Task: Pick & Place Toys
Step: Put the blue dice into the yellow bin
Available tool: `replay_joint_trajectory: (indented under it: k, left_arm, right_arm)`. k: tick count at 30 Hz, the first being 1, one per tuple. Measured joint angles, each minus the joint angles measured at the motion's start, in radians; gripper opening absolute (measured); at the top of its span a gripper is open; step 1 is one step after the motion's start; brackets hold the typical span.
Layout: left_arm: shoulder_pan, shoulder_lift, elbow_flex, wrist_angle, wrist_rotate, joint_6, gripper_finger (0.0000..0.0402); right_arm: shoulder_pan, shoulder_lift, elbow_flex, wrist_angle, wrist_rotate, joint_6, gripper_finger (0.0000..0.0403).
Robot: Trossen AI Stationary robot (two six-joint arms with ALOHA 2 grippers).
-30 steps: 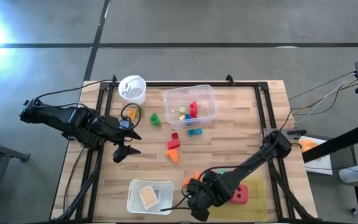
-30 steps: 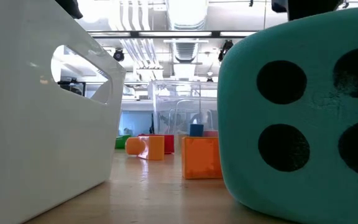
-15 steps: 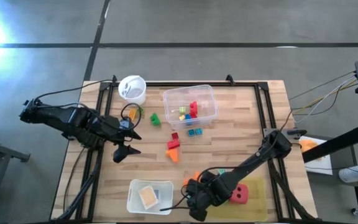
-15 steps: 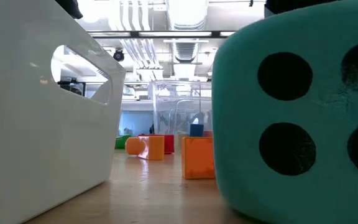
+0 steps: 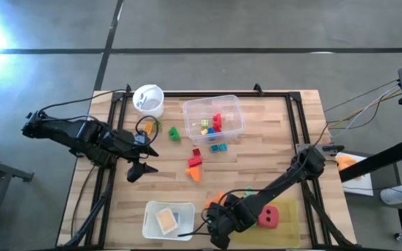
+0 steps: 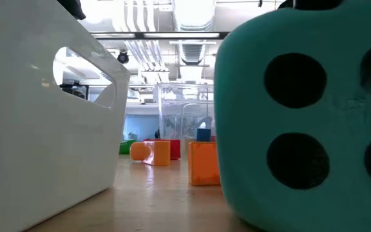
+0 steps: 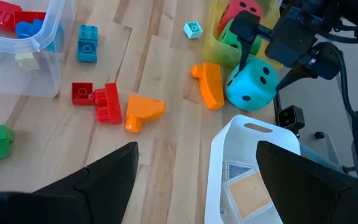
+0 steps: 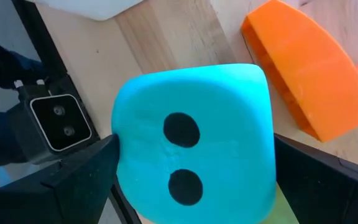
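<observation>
A teal die with black dots (image 8: 194, 143) sits on the table near its front edge, beside an orange block (image 8: 309, 81) and a white tray (image 7: 253, 168). My right gripper (image 7: 265, 65) is open and points down over the die, with one finger on each side of it. In the high view this gripper (image 5: 216, 222) hides the die. My left gripper (image 5: 144, 164) hangs open and empty above the table's left part. More toys lie mid-table: red blocks (image 7: 98, 99), an orange block (image 7: 143, 112) and a green block (image 5: 174, 132). My right gripper comes at the teal die from above, a finger beside each of two opposite sides (image 8: 120, 149). The die rests on the table with its two-dot face up. I cannot tell whether the fingers touch it.
A clear tub (image 5: 213, 118) holding several blocks stands at the back centre, a white cup (image 5: 149, 99) to its left. A red die (image 5: 269, 217) and a green die (image 7: 230, 37) sit in a yellow tray just right of the teal die. The low camera stands close by (image 8: 61, 121).
My right gripper has come down over the teal die, still open. In the low view the die has slid a little nearer the camera.
</observation>
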Motion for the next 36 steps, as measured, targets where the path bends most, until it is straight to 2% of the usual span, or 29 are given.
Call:
replay_joint_trajectory:
  k: [7, 10, 13, 22, 24, 36]
  left_arm:
    - [0.000, 0.000, 0.000, 0.000, 0.000, 0.000, 0.0330]
    - [0.000, 0.000, 0.000, 0.000, 0.000, 0.000, 0.0330]
    - [0.000, 0.000, 0.000, 0.000, 0.000, 0.000, 0.0330]
    - [0.000, 0.000, 0.000, 0.000, 0.000, 0.003, 0.0330]
    - [0.000, 0.000, 0.000, 0.000, 0.000, 0.006, 0.0330]
    - [0.000, 0.000, 0.000, -0.019, 0.000, 0.011, 0.0330]
  right_arm:
    - [-0.001, 0.000, -0.004, 0.012, -0.027, 0.008, 0.0387]
    - [-0.002, 0.000, -0.004, 0.015, -0.062, 0.007, 0.0367]
    - [-0.003, 0.000, -0.007, 0.025, -0.086, -0.012, 0.0317]
    - [-0.020, -0.001, -0.006, 0.063, -0.165, 0.013, 0.0105]
    - [-0.024, -0.003, -0.006, 0.069, -0.171, 0.015, 0.0072]
    - [-0.039, -0.029, -0.009, 0.084, -0.152, 0.020, 0.0047]
